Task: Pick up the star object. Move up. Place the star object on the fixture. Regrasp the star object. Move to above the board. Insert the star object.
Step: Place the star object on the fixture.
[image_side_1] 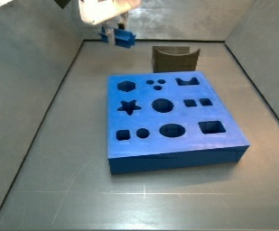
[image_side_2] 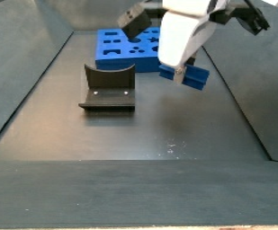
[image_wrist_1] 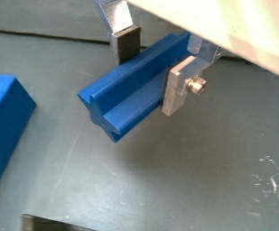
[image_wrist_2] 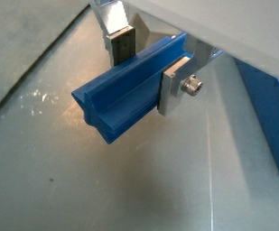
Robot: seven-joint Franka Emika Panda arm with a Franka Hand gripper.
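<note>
The star object (image_wrist_1: 135,86) is a long blue piece with a ridged profile, and it also shows in the other wrist view (image_wrist_2: 127,88). My gripper (image_wrist_1: 152,61) is shut on it, one silver finger (image_wrist_1: 178,86) on each side. In a side view the gripper (image_side_1: 121,34) holds the piece (image_side_1: 125,38) in the air, beyond the far left corner of the blue board (image_side_1: 172,122) and left of the fixture (image_side_1: 173,59). In a side view the piece (image_side_2: 194,76) hangs right of the fixture (image_side_2: 109,87). The star-shaped hole (image_side_1: 128,107) is on the board's left side.
The board has several other shaped holes. A board edge shows in both wrist views (image_wrist_1: 3,126) (image_wrist_2: 268,113). Grey floor (image_side_1: 57,153) with raised walls surrounds everything. Bare floor lies under the held piece (image_side_2: 183,117).
</note>
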